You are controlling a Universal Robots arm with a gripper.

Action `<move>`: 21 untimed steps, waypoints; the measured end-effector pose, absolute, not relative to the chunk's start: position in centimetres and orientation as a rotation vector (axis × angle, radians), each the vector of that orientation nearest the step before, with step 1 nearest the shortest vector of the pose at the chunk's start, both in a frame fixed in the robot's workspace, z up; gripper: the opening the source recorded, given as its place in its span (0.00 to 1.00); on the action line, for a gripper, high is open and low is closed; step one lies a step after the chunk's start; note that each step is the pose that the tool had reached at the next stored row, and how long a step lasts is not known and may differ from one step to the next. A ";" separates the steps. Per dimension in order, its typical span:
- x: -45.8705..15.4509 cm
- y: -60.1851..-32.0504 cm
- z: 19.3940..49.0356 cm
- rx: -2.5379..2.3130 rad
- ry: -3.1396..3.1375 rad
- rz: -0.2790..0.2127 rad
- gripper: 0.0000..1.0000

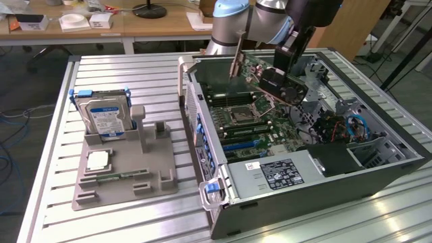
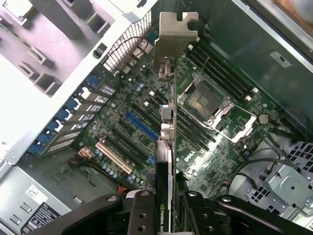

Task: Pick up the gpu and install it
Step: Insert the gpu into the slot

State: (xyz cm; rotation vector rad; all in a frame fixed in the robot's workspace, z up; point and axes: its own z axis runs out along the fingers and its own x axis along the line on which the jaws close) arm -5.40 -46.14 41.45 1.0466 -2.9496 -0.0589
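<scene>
The fingers (image 2: 142, 215) are closed on the gpu (image 1: 282, 86), gripping its dark board edge-on with the silvery bracket (image 2: 175, 32) at the end away from them. The card hangs tilted above the motherboard (image 1: 253, 126) inside the open computer case (image 1: 304, 200), which lies on the bench (image 1: 128, 71).

Your arm (image 1: 219, 38) is grey round tubes w/ a light-blue cap (image 1: 229, 9). Your gripper (image 2: 168, 210) is black w/ small round bolts (image 2: 113, 199).
</scene>
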 end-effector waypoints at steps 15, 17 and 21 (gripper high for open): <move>-5.3 -46.1 41.4 1.198 -2.889 -0.058 0.26; -5.3 -46.1 41.4 1.218 -2.881 -0.058 0.26; -5.3 -46.1 41.4 1.254 -2.865 -0.057 0.26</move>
